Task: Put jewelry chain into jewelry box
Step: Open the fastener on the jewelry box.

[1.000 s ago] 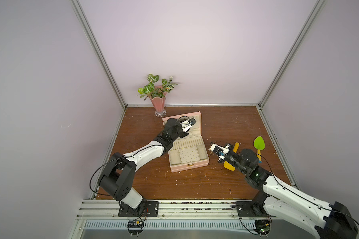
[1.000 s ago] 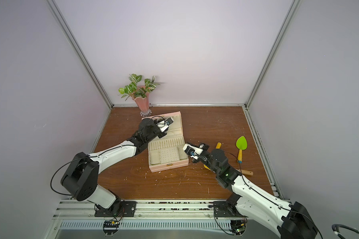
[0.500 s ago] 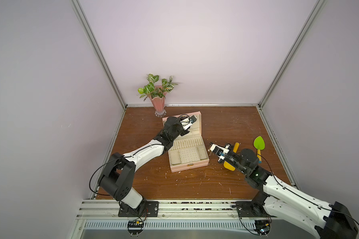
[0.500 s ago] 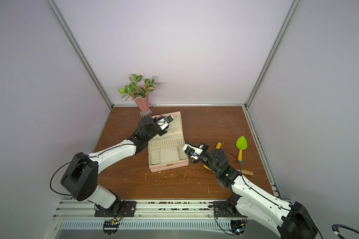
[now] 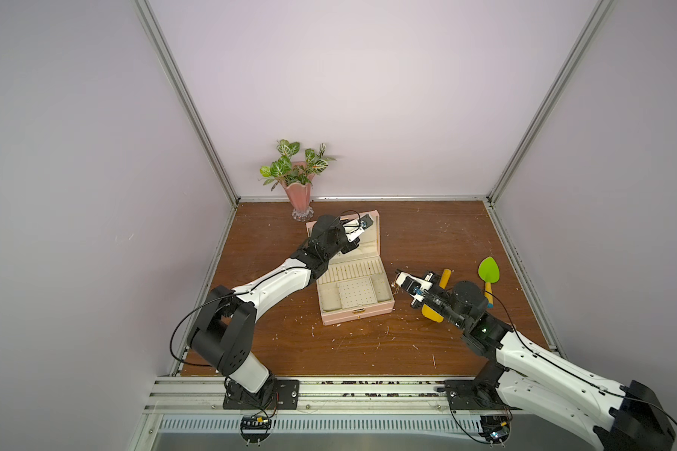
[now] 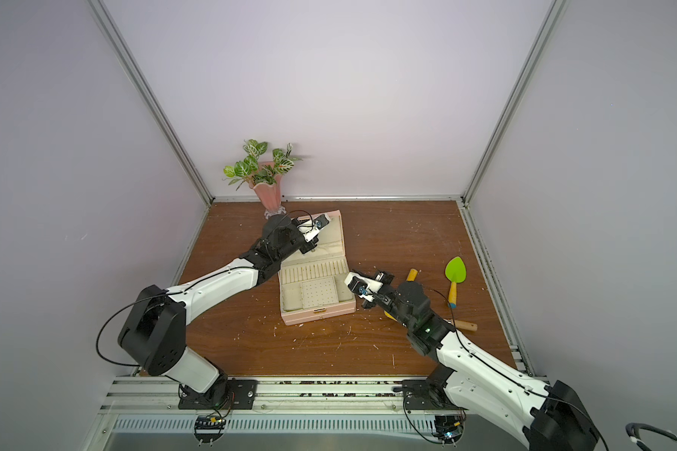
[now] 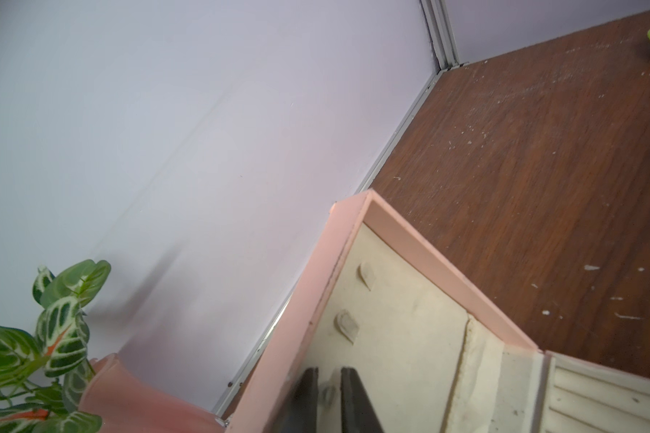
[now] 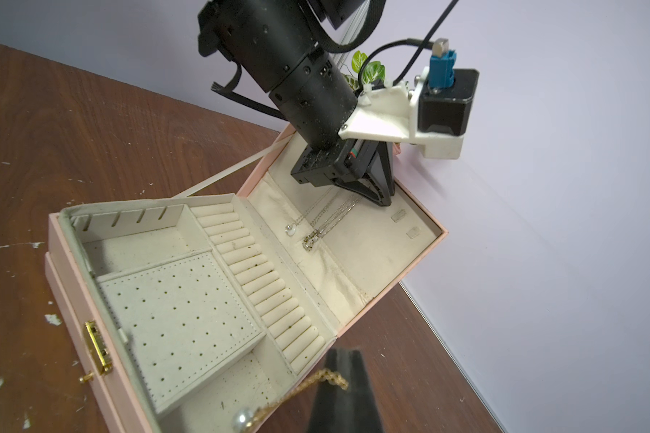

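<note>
Chain (image 8: 308, 386) hangs from the right gripper (image 8: 342, 360), whose jaws are pressed together on it. Its gold links droop from the tips to a pale bead (image 8: 240, 418), which in the right wrist view shows against a corner compartment of the box (image 8: 72, 307), beside the dotted panel (image 8: 181, 311). Both top views put that gripper just beside the box's right wall. The box lies open on the table (image 5: 427, 234), lid swung back toward the rear wall.

The left gripper (image 7: 329, 375) reaches into the lid. Its jaws stand narrowly apart with a small cream hook (image 7: 330, 393) between them; whether they pinch it I cannot tell. Thin silver chains (image 8: 331, 217) run down the lid lining from under that gripper.

A spatula (image 5: 430, 314) and a green trowel (image 5: 488, 271) lie right of the box, and a vase (image 5: 301, 195) of leaves stands by the rear wall.
</note>
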